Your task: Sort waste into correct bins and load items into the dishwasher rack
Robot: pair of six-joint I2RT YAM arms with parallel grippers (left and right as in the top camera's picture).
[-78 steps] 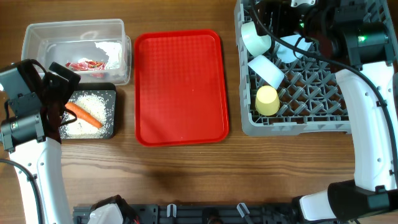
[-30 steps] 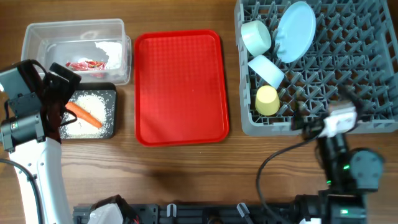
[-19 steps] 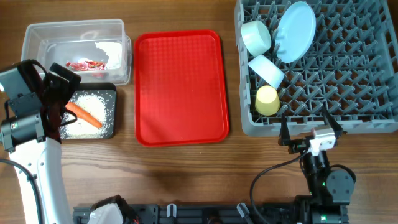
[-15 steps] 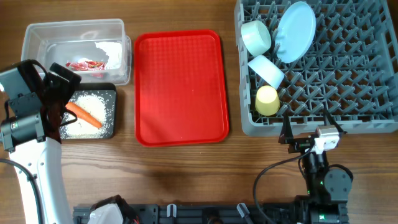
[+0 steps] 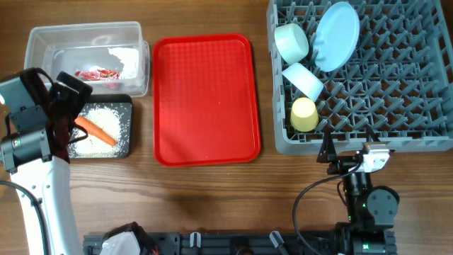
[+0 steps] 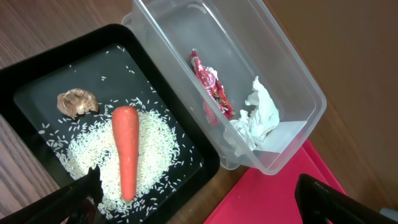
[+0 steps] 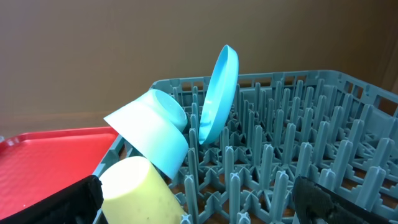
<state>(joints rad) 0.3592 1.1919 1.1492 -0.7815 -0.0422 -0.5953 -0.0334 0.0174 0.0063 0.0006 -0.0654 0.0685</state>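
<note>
Centrally, a flat red rectangular plastic serving tray [image 5: 205, 99] lies bare on the brown wooden table [image 5: 212, 198] and serves as the reference for all positions. To its left, at the far end, stands the clear rectangular plastic tub [image 5: 71, 42], which holds the crumpled red-and-white wrapper [image 6: 214, 93]. Also to the tray's left, at its near end and touching the tub, sits the shallow black rectangular tray [image 5: 129, 127]. This contains a bed of white rice grains [image 6: 155, 134], the orange carrot [image 6: 126, 149] lying on the rice, and the small brown food scrap [image 6: 77, 102] just beside the carrot's thick end. The left gripper [image 6: 199, 186] hangs above the black tray's side away from the red tray, its jaws spread wide and holding nothing. To the red tray's right, close beside it, rests the large square grey plastic rack [image 5: 396, 85] with rows of upright pegs. Along the rack's side nearest the red tray stand, from far to near, a small mint bowl [image 5: 291, 42], a second pale-blue bowl [image 5: 303, 80] tipped on its side, and the small yellow cup [image 5: 304, 115]. The round pale-blue plate [image 5: 336, 35] stands on edge between pegs, just beyond the far bowl from the tray. The right gripper [image 5: 350, 147] sits right of the tray's near corner, at the rack's near edge, jaws fully apart and empty.
</note>
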